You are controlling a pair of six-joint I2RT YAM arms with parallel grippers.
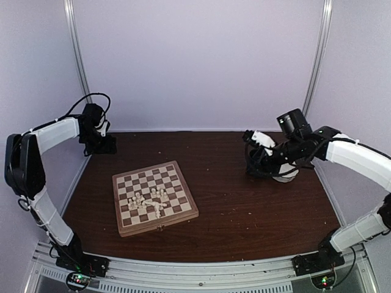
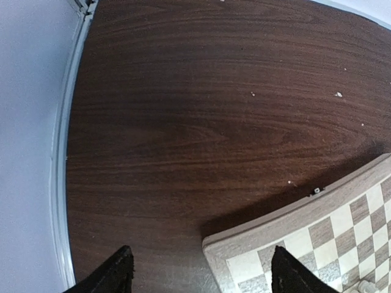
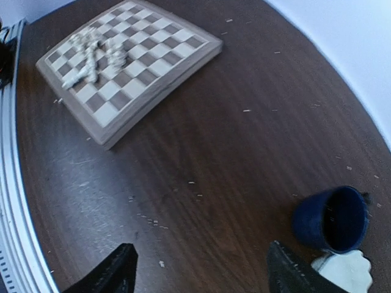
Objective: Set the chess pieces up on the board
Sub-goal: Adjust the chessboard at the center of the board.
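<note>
The board [image 1: 155,196] lies on the dark wooden table, left of centre. Several cream-white chess pieces [image 1: 148,202] lie in a jumbled heap on its near half. They also show in the right wrist view [image 3: 91,52] on the board [image 3: 131,61]. My left gripper [image 1: 99,145] is open and empty at the far left, above bare table next to the board's corner [image 2: 244,256]. My right gripper [image 1: 255,160] is open and empty at the far right, well away from the board.
A dark blue cup [image 3: 332,218] stands beside the right gripper, with a white scalloped bowl [image 3: 342,270] next to it. Small crumbs are scattered on the table [image 3: 201,183]. Pale walls close in the back and sides.
</note>
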